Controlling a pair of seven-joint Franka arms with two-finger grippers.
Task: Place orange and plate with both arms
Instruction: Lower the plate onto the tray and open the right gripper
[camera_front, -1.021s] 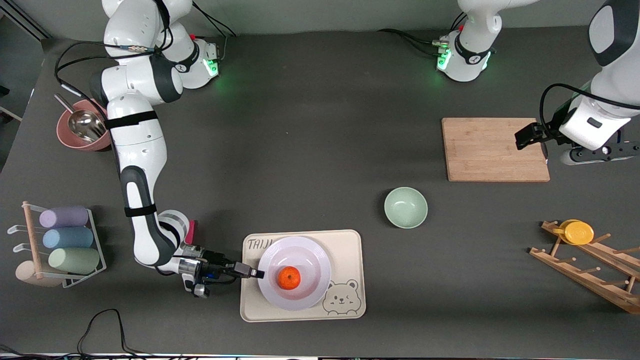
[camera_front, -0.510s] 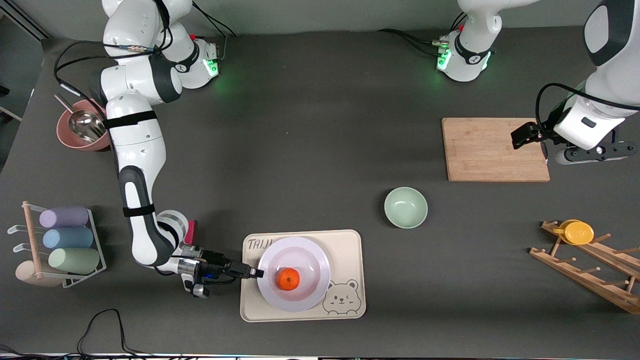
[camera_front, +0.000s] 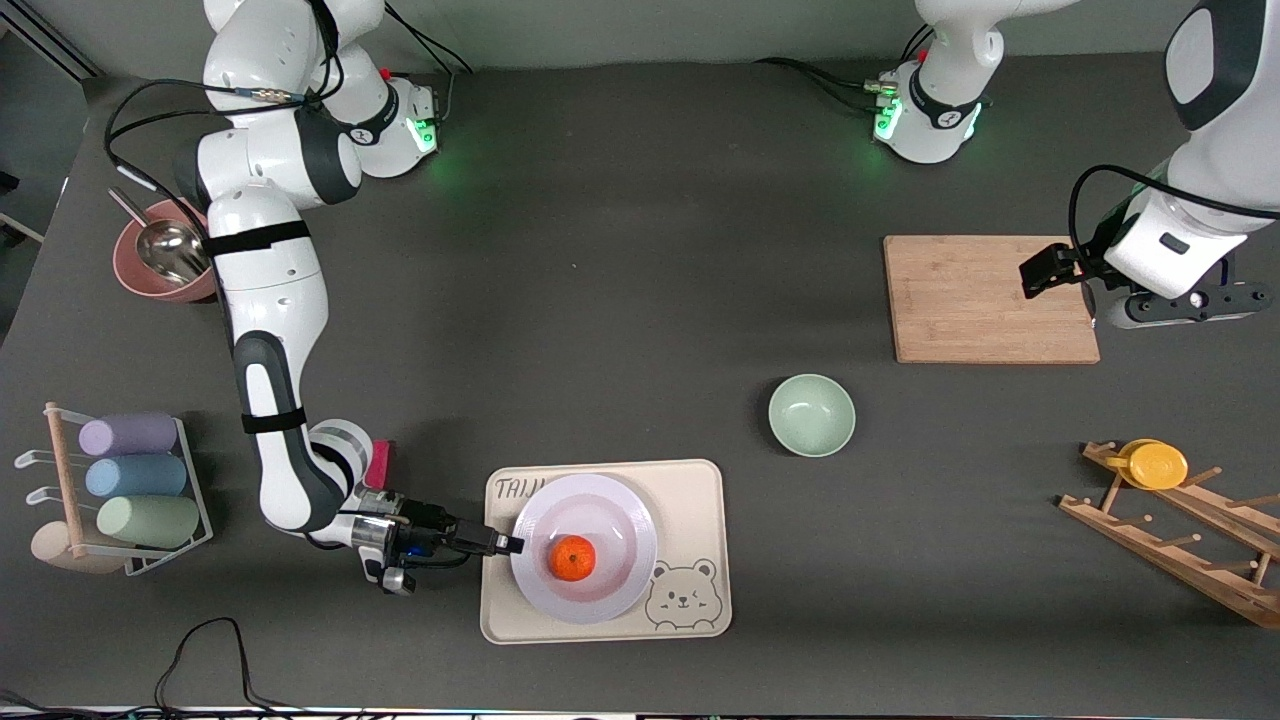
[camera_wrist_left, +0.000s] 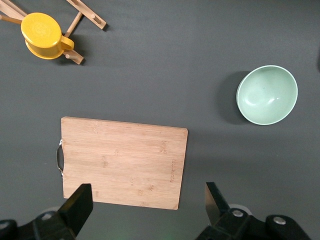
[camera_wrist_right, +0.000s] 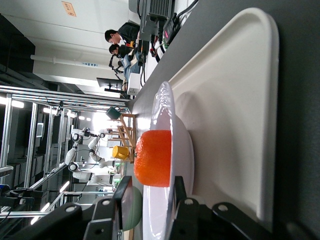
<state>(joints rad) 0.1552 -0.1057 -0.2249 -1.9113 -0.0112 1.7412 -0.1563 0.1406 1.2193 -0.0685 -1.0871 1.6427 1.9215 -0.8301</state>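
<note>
Orange (camera_front: 573, 558): in the plate's hollow. Plate (camera_front: 628, 523): on tray (camera_front: 700, 490), near the tabletop's front-camera edge. Right gripper (camera_front: 513, 545): fingers parted, straddling the plate's rim. Left gripper (camera_wrist_left: 147, 207): fingers wide apart, empty, waiting above the board (camera_front: 990, 298).

The small round orange (camera_front: 573, 558) sits in the middle of the plate (camera_front: 620, 520). The plate is round, white and shiny with a wide rim. It lies flat on the cream tray (camera_front: 700, 490), beside the bear drawing (camera_front: 683, 599).
</note>
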